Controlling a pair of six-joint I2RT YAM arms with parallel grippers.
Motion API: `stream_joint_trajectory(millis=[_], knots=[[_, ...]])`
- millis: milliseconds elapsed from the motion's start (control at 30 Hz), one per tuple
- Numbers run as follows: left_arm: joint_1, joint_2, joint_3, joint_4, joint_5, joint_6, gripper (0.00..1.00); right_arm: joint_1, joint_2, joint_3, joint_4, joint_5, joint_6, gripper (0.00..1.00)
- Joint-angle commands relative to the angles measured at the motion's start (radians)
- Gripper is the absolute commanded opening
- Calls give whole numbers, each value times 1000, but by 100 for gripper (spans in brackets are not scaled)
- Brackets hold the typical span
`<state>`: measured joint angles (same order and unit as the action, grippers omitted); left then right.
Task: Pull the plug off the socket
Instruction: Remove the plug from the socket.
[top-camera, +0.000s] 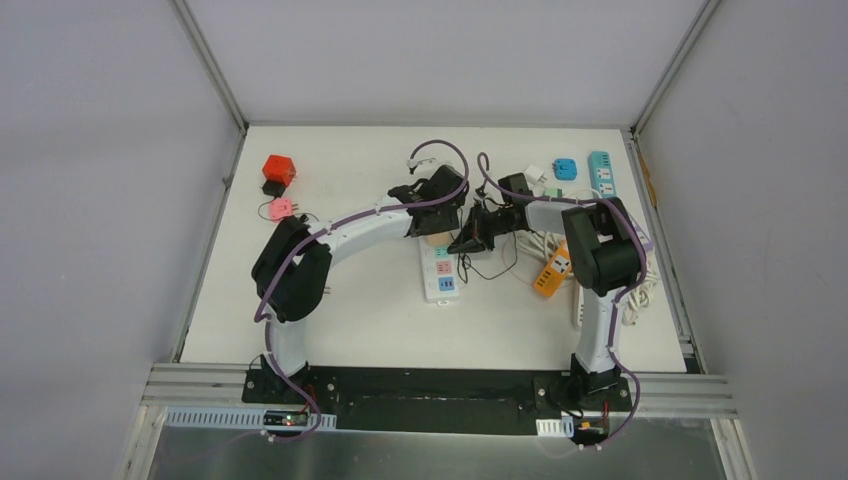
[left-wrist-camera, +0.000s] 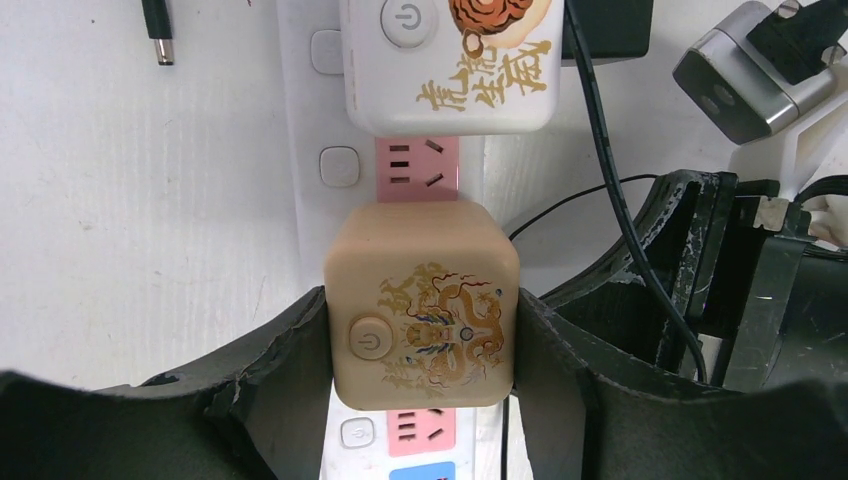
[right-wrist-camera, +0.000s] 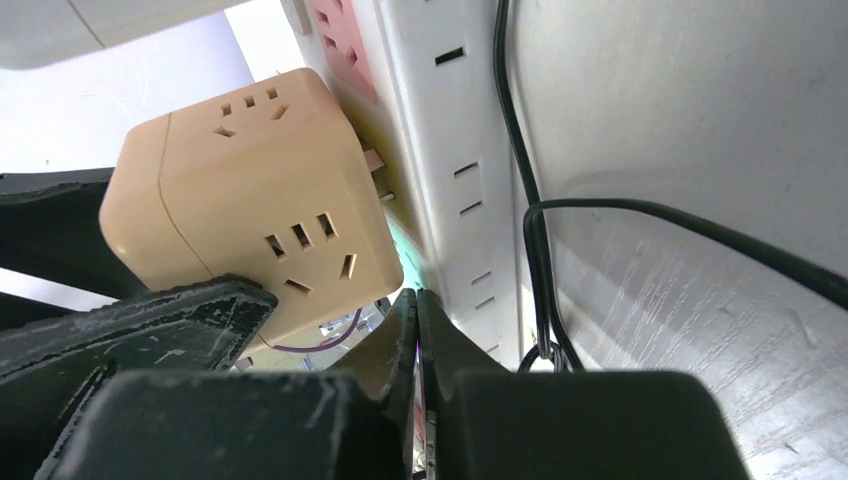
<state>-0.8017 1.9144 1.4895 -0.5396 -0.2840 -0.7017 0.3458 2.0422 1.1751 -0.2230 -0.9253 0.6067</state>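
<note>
Left gripper is clamping the tan plug, prongs pointing down into the power strip; closed right gripper is sitting alongside.

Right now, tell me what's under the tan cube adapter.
The white power strip lies under the tan cube adapter; prongs show in the gap. The socket beneath is covered.

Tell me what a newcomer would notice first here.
A tan cube plug with a gold dragon print sits clamped in the left gripper mid-table, its prongs partly out of the white power strip. The right gripper, shut, rests by that strip's edge.
</note>
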Motion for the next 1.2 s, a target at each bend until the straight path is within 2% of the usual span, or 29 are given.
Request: stream_joint_trajectory(millis=[0, 67, 100, 233, 333, 500, 633, 800, 867, 1033, 1167], knots=[[-8, -44, -34, 8, 108, -26, 0, -2, 57, -21, 30, 205, -56, 2], [-8, -35, -36, 9, 109, -33, 0, -2, 51, -30, 68, 205, -56, 2], [-7, -30, -37, 8, 107, -38, 0, -1, 46, -35, 94, 127, -133, 5], [-8, -13, -33, 11, 113, -50, 0, -1, 36, -58, 197, 39, -61, 12], [-8, -15, -31, 20, 111, -61, 0, 4, 41, -67, 218, 35, -53, 12], [-8, -18, -36, 44, 116, -91, 0, 24, 48, -76, 270, 11, -4, 11], [-8, -21, -48, 67, 107, -126, 0, 42, 55, -88, 290, 12, 29, 2], [-8, -23, -54, 86, 104, -160, 0, 54, 73, -106, 306, 41, 55, 0], [-7, -28, -52, 86, 102, -160, 0, 53, 71, -108, 269, 100, 35, 0], [-16, -37, 4, 7, 37, -91, 0, 57, 102, -54, 25, 302, -63, 0], [-35, -15, 70, -102, -66, -18, 0, 67, 108, -47, -5, 302, -63, 0]])
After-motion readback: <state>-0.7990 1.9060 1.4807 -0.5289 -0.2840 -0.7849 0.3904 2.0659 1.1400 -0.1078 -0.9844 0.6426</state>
